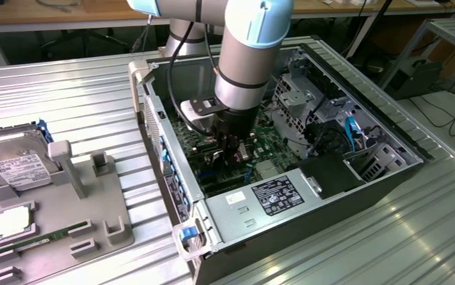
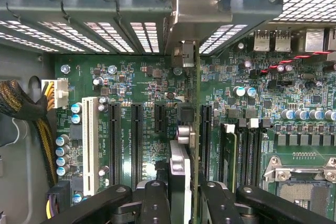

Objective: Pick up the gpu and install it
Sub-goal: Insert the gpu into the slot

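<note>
My gripper reaches down into the open computer case and is shut on the gpu. In the wrist view the gpu shows edge-on, held upright between the two black fingers. It runs over the green motherboard beside a black expansion slot. Its silver end bracket lies against the case's rear slot openings. I cannot tell whether the card's lower edge sits in a slot.
Other black slots, a white slot, memory sticks and the processor socket surround the card. The power supply fills the case's near end. A grey fixture outside holds a hard drive and a green memory stick.
</note>
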You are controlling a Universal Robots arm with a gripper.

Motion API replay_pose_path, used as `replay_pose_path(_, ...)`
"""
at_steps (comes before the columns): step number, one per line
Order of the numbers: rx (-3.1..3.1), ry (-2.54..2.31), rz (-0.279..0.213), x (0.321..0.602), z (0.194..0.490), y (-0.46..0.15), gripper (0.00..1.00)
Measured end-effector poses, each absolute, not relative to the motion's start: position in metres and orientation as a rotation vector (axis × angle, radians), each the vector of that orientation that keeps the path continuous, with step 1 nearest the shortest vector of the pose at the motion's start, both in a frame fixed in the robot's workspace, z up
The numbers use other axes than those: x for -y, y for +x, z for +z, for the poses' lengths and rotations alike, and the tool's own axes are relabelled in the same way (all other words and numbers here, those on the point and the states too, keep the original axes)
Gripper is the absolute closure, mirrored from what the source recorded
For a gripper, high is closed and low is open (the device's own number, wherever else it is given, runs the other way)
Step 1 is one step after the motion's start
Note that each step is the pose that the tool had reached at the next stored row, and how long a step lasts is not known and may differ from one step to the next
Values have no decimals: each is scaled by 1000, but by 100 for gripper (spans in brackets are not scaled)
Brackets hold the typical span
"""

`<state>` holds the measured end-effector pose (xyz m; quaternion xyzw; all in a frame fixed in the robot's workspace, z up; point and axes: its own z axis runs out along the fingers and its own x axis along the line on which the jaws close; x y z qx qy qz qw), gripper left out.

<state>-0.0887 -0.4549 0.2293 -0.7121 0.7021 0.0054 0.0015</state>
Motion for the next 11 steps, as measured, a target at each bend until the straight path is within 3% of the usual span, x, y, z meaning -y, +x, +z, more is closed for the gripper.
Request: replay_pose_path(11,-2203,-2234,17,455,227,-89,72)
